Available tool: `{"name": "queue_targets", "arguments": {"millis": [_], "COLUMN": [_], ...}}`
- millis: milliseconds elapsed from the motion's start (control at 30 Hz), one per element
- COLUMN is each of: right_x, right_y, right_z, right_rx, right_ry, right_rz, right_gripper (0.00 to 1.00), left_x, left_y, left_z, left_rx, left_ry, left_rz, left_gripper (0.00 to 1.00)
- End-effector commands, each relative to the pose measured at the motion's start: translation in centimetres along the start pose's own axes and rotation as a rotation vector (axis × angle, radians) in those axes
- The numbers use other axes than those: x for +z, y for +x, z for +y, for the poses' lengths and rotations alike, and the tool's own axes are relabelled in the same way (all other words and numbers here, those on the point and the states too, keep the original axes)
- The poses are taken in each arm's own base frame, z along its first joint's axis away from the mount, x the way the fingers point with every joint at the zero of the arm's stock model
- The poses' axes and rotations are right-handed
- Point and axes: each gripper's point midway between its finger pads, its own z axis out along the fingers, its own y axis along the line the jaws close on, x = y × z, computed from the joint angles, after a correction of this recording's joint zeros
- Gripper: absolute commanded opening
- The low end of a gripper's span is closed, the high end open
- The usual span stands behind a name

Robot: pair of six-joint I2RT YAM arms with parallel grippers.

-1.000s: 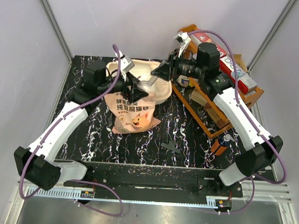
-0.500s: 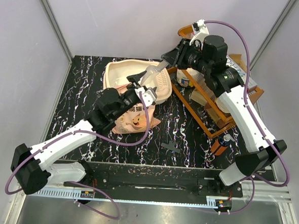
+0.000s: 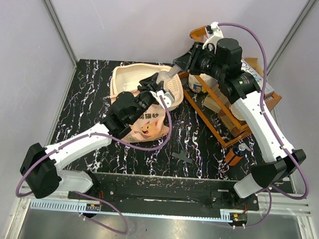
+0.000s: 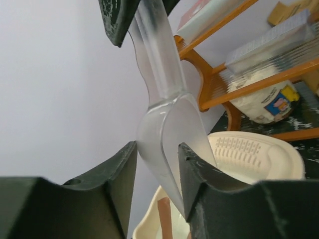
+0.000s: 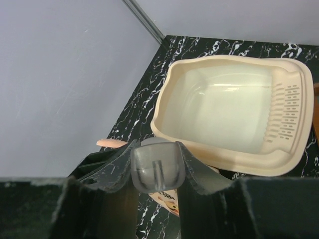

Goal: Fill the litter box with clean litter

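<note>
The litter box lies below right gripper — scoop clamped.

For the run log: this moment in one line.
right gripper: shut on scoop | left gripper: around scoop | litter box: empty

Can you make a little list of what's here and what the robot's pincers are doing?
litter box: cream, empty inside
scoop: clear plastic, held up by its handle
right pincer: shut on the scoop's handle
left pincer: fingers either side of the scoop's bowl; grip unclear
litter bag: pink-orange, lying by the box
</note>
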Motion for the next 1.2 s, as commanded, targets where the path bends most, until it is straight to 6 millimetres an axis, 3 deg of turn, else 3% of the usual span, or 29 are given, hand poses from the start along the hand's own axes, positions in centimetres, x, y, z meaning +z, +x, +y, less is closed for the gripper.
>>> {"name": "queue_targets", "arguments": {"millis": [0, 267, 300, 367, 433, 467, 500, 533, 567, 600, 633, 667, 700, 800, 900, 1000, 1167], "right_x": [-0.9, -1.0, -1.1, -1.9, -3.3, -3.8, -4.5, -5.4, -6.1, -6.8, -7.2, -6.8, -7.4, -7.6, -7.7, -7.8, -7.1], "right_y": [-1.8, -1.2, -1.0, -1.1, -1.8, -2.4, -3.5, -4.0, -4.2, -4.9, -5.1, -3.8, -4.5, -1.5, 1.5, 3.0, 3.4], "right_z": [1.6, 2.0, 1.9, 2.5, 3.3, 3.4, 3.1, 3.7, 3.8, 4.3, 4.2, 3.2, 4.0, 3.5, 2.8, 2.3, 1.7], "right_rx": [-0.01, -0.039, -0.071, -0.124, -0.224, -0.255, -0.302, -0.332, -0.359, -0.403, -0.418, -0.388, -0.417, -0.364, -0.255, -0.177, -0.125], "right_ry": [-0.042, -0.076, -0.083, -0.115, -0.178, -0.19, -0.189, -0.224, -0.248, -0.272, -0.281, -0.259, -0.277, -0.342, -0.352, -0.345, -0.319], "right_rz": [-0.06, -0.042, -0.034, -0.035, -0.044, -0.056, -0.082, -0.09, -0.084, -0.094, -0.083, -0.012, -0.011, 0.142, 0.272, 0.301, 0.294], "right_gripper": [0.0, 0.02, 0.2, 0.37, 0.7, 0.75, 0.78, 0.83, 0.84, 0.85, 0.86, 0.9, 0.91, 0.94, 0.9, 0.86, 0.83], "left_x": [1.4, 3.2, 3.2, 3.2, 2.9, 2.7, 2.1, 1.9, 1.5, 0.9, 0.3, -0.3, -0.9, -2.3, -3.1, -3.6, -3.1], "left_y": [-1.2, -0.6, -0.3, -0.7, -0.3, -1.2, -0.2, -0.9, -1.6, -1.0, -1.8, -1.7, -1.2, -1.1, -1.0, -1.7, -2.4], "left_z": [2.0, 2.4, 2.3, 3.0, 2.1, 3.0, 1.6, 0.6, 1.2, 0.3, -1.0, -1.0, -1.8, -2.8, -3.0, -2.9, -2.9], "left_rx": [0.048, 0.068, 0.054, -0.007, -0.058, -0.129, -0.165, -0.214, -0.282, -0.315, -0.351, -0.374, -0.384, -0.408, -0.444, -0.49, -0.549], "left_ry": [-0.084, -0.101, -0.09, -0.089, -0.023, -0.012, 0.065, 0.14, 0.162, 0.207, 0.299, 0.327, 0.358, 0.433, 0.461, 0.482, 0.48], "left_rz": [-0.038, -0.001, 0.013, 0.021, 0.052, 0.039, 0.091, 0.068, 0.063, 0.097, 0.068, 0.071, 0.094, 0.086, 0.078, 0.047, 0.023], "left_gripper": [0.38, 0.0, 0.0, 0.0, 0.0, 0.0, 0.0, 0.0, 0.0, 0.0, 0.0, 0.0, 0.0, 0.0, 0.0, 0.0, 0.0]}}
